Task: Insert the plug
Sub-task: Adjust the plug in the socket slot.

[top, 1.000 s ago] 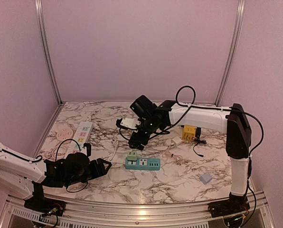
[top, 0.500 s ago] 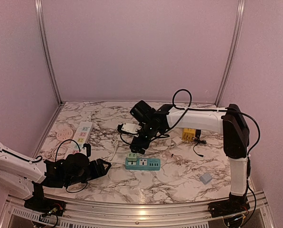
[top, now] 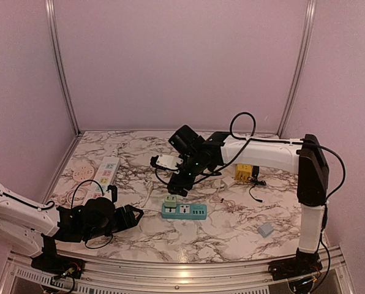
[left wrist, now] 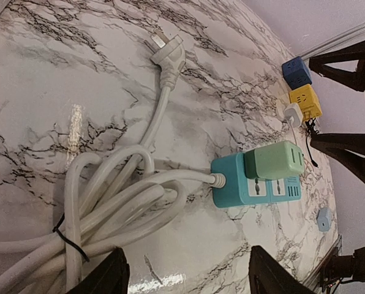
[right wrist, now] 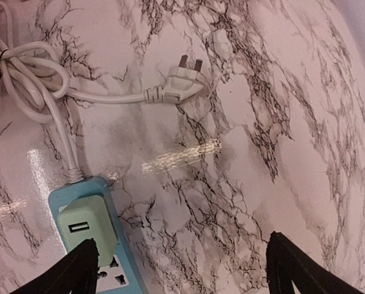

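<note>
A white three-pin plug (left wrist: 170,52) (right wrist: 182,82) lies flat on the marble table at the end of a white cord (left wrist: 109,202) that is bundled in loops. The cord runs into a teal power strip (top: 185,212) (left wrist: 231,187) (right wrist: 124,272). A pale green adapter (top: 170,201) (left wrist: 273,160) (right wrist: 83,229) sits plugged into the strip. My left gripper (top: 133,214) (left wrist: 191,277) is open and empty, low over the table just left of the strip. My right gripper (top: 179,184) (right wrist: 184,266) hangs open and empty over bare marble, behind the strip and beside the adapter.
A long white strip with coloured sockets (top: 106,171) and a round pink socket block (top: 80,174) lie at the left. A yellow cube (top: 244,171) (left wrist: 306,101), a blue cube (left wrist: 296,72) and a small white charger (left wrist: 293,113) sit at the right. A small grey-blue block (top: 265,229) lies near the right arm's base.
My right wrist dipped a little toward the strip and has come back up; its jaws stay open. The left arm, plug and strip have not moved.
</note>
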